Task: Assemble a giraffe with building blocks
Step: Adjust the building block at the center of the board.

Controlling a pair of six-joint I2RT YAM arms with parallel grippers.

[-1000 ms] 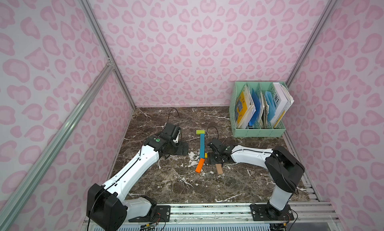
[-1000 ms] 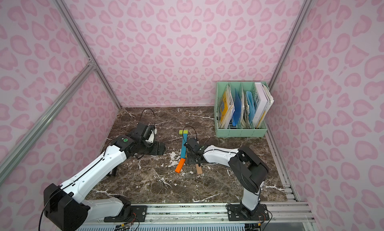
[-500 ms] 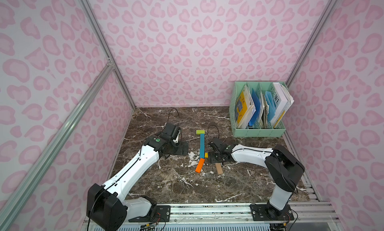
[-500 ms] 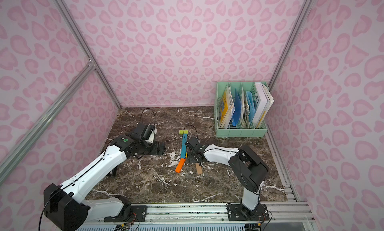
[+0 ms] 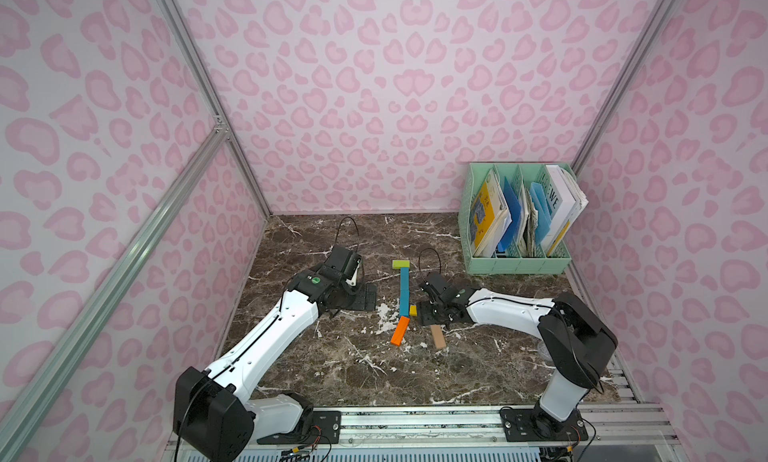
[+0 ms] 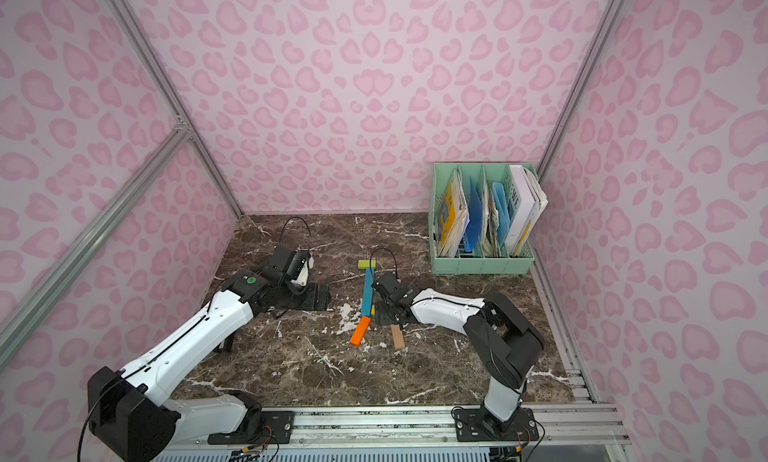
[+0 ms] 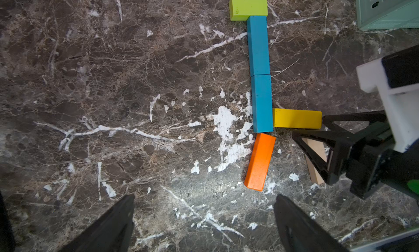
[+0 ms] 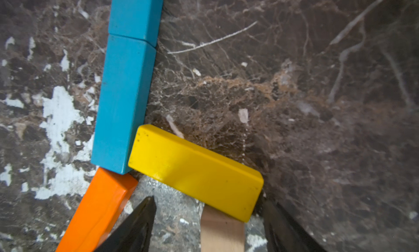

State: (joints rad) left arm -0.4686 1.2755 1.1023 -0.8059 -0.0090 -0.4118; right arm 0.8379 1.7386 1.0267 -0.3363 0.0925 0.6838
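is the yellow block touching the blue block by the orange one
Touching. The left wrist view shows the yellow block butted endwise against the side of that blue block, no gap visible between them.

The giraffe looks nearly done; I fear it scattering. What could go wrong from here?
The open right end effector straddles the tan block, right beside the yellow block; withdrawing may drag either. The slanted orange block meets the blue neck end at an angle; a nudge could separate them.

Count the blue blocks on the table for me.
2. They lie end to end: the far blue block butts against the lime-green block; the near blue block touches the yellow block and the orange block. None seems hidden.
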